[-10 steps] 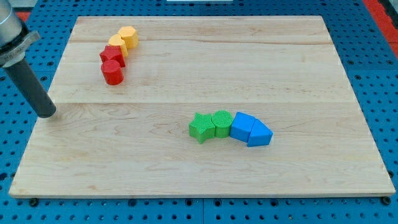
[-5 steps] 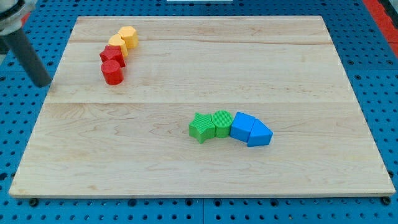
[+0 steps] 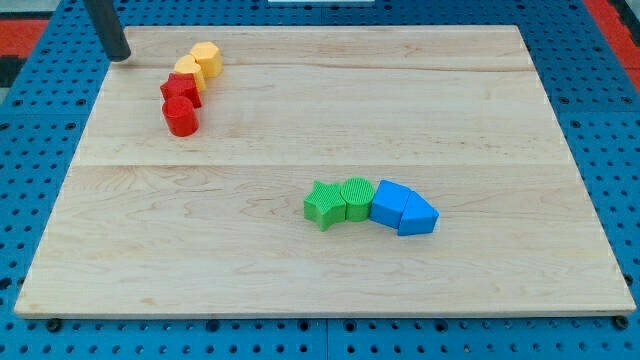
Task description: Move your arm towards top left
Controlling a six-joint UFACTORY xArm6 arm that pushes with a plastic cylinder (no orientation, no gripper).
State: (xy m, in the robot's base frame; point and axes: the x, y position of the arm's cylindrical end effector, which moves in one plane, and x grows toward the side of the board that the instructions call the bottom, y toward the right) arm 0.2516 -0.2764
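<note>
My tip (image 3: 120,54) is at the board's top left corner, at the view's top left. It stands apart from every block, a short way left of the yellow ones. Two yellow blocks (image 3: 199,61) and two red blocks, a red star-like one (image 3: 181,90) and a red cylinder (image 3: 181,117), form a short slanted row at the upper left. Near the middle, a green star (image 3: 321,204), a green cylinder-like block (image 3: 355,197) and two blue blocks (image 3: 402,208) lie touching in a row.
The wooden board (image 3: 320,260) rests on a blue pegboard table (image 3: 610,120). A red strip shows at the view's top right corner (image 3: 618,18).
My tip has moved from the board's left edge up and to the right, to the top left corner. No block has moved.
</note>
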